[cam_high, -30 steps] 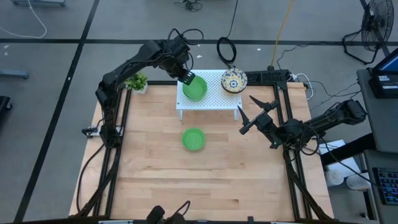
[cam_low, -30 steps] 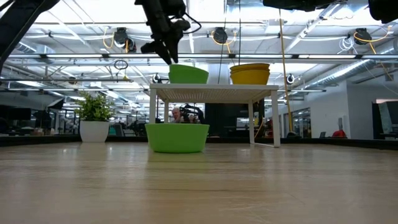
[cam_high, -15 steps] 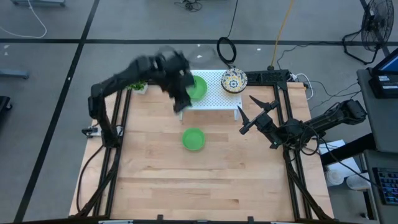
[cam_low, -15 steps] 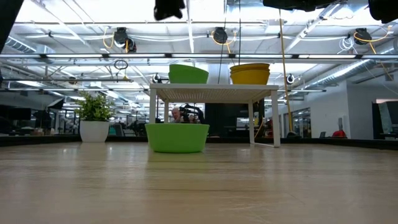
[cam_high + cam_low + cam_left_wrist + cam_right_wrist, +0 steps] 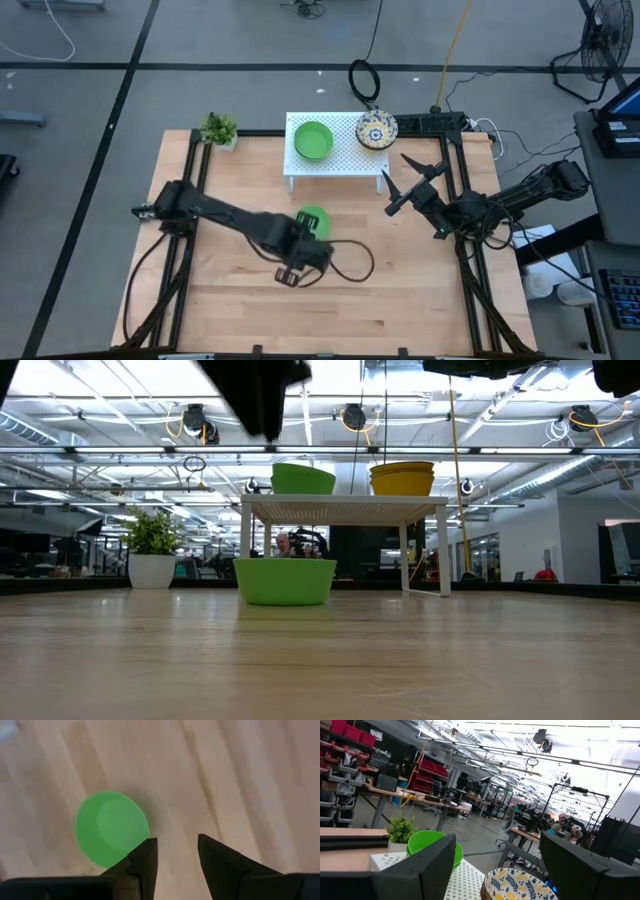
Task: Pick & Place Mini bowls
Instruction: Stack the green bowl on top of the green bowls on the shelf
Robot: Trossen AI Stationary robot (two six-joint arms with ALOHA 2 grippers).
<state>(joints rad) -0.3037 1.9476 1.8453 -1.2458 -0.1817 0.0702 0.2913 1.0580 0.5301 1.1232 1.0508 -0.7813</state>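
One green mini bowl [image 5: 318, 216] stands on the table by its base, also in the low view [image 5: 285, 581] and the left wrist view [image 5: 111, 829]. Another green bowl [image 5: 313, 140] and yellow floral bowls [image 5: 376, 130] rest on the white rack [image 5: 345, 160]; the low view shows the yellow ones stacked [image 5: 402, 478]. My left gripper [image 5: 305, 258] hovers open above the table, just on the near side of the table's green bowl [image 5: 175, 847]. My right gripper [image 5: 395, 178] waits open near the rack's right end [image 5: 497, 865].
A small potted plant [image 5: 219, 130] stands at the far left corner of the table. The left arm's cable loops over the wood [image 5: 352, 262] beside the gripper. Bare wood lies toward the near edge [image 5: 330, 320]. Black frame rails [image 5: 190, 250] run along both sides.
My left gripper has left the green bowl on the rack, come down, and swung fast toward the table's near edge. It now hangs well above the wood beside the green bowl on the table. That bowl and the bowls on the rack have stayed put.
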